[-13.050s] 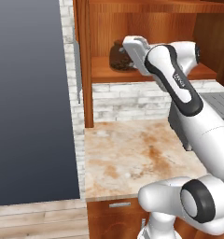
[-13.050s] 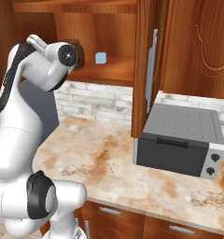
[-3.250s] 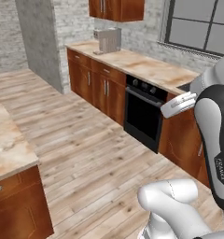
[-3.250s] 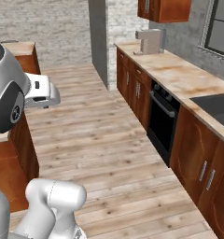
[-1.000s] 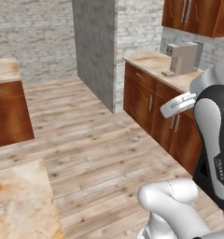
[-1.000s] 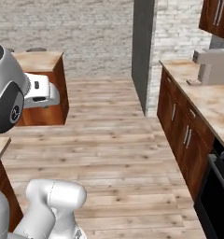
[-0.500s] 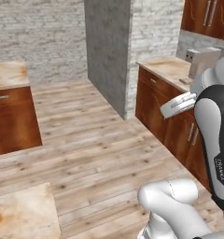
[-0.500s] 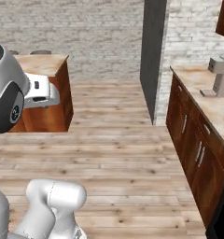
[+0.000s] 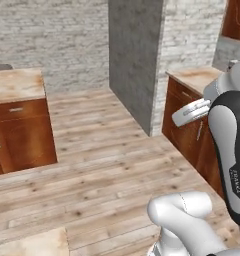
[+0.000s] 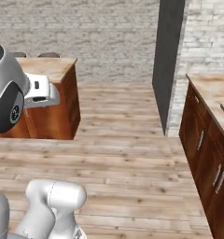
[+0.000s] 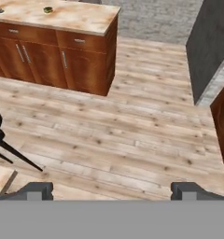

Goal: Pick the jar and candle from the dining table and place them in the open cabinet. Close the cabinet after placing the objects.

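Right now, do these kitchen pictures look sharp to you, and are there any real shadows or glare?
Left base view: flat even light, no glare, soft-edged wooden floor. Right base view: same flat light, grey pillar evenly dark. Hand view: coarse; the candle on the dining table is a tiny blur.

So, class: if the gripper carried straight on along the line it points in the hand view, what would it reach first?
Most likely the bare wooden floor. The open gripper looks down and forward over the planks, short of the dining table beyond. Nothing stands in between, though depth is hard to judge.
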### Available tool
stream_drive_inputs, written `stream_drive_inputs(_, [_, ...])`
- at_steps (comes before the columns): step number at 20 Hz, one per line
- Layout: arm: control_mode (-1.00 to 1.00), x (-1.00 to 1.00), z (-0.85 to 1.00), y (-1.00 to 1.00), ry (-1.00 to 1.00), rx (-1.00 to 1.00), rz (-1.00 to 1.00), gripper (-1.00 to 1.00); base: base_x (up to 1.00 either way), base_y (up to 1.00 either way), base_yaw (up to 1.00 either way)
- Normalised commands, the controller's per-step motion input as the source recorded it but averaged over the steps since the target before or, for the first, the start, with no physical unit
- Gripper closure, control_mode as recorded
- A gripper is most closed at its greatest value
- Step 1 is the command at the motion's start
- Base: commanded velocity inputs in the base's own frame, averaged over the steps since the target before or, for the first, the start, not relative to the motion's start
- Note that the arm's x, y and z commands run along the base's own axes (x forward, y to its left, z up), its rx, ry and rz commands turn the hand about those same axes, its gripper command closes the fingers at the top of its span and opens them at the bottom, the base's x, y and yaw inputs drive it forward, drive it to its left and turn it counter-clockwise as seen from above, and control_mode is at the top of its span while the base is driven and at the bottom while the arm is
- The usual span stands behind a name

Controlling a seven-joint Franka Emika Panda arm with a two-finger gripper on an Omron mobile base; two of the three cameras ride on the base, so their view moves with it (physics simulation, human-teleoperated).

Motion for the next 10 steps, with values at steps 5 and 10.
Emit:
stream_drive_inputs(5, [1.00,0.00,0.00,0.00,0.00,0.00,0.00,-1.00,0.69,-0.12,0.19])
stream_drive_inputs(10, [1.00,0.00,0.00,0.00,0.00,0.00,0.00,-1.00,0.69,-0.11,0.23])
